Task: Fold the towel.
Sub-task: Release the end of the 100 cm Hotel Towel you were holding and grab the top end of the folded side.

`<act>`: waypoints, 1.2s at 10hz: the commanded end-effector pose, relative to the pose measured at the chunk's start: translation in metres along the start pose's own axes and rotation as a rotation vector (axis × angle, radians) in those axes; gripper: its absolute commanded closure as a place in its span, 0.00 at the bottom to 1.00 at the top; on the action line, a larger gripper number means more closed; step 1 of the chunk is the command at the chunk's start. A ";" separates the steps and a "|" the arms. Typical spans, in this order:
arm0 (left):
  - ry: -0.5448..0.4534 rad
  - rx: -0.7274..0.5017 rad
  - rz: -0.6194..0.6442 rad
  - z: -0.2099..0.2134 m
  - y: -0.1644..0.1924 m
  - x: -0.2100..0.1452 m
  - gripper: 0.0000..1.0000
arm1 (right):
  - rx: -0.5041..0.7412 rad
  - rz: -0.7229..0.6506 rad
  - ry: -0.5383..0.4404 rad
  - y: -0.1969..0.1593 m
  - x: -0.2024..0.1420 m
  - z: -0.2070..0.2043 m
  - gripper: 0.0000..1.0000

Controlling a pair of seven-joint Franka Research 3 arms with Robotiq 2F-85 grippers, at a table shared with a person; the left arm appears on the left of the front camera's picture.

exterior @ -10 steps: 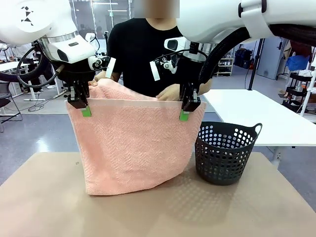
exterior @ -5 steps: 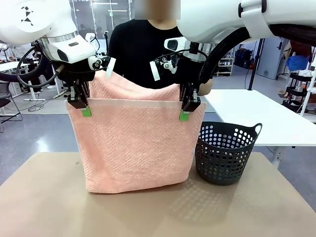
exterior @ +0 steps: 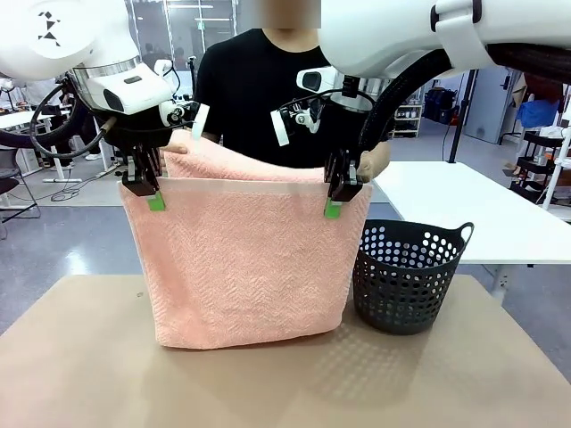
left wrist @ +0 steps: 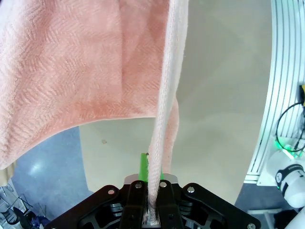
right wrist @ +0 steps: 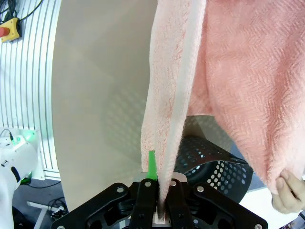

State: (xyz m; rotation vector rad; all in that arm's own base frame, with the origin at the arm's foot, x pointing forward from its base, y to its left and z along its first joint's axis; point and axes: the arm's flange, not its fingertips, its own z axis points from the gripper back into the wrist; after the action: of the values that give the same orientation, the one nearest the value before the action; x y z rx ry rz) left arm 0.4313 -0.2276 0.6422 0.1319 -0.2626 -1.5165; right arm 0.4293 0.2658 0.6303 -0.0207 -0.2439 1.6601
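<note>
Hanging as a flat sheet between the two arms, the towel (exterior: 245, 259) has its top hem stretched level above the table (exterior: 80, 357), and its lower edge reaches the table surface. The left fingers (exterior: 156, 201) are pressed fully together on the left top corner of the hem, and the right fingers (exterior: 332, 209) are pressed together in the same way on the right top corner. Both wrists point straight down, the left arm coming from the left side and the right arm from the right side.

In the left wrist view the hem runs up out of the closed left fingers (left wrist: 143, 164), with the cloth falling away to one side. In the right wrist view the hem is pinched between the right fingers (right wrist: 151, 164) in the same manner.

Behind the hem, a second layer of the towel rises a little higher. The person at the far side holds it there; one hand (exterior: 375, 163) is beside the right arm, and the right wrist view shows a hand (right wrist: 288, 193) pinching a corner of the cloth.

A dark perforated basket (exterior: 410, 276) stands upright on the table just beside the towel's right edge; I cannot tell if they touch. A white table (exterior: 464, 214) stands farther back.
</note>
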 end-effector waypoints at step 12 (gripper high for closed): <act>0.002 0.003 -0.008 0.000 0.001 -0.001 1.00 | 0.001 0.002 0.001 0.000 -0.001 0.000 1.00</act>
State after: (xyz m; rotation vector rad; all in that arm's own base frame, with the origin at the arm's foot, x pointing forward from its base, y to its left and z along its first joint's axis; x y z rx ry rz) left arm 0.4311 -0.2280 0.6423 0.1319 -0.2628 -1.5173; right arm 0.4293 0.2658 0.6303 -0.0207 -0.2439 1.6601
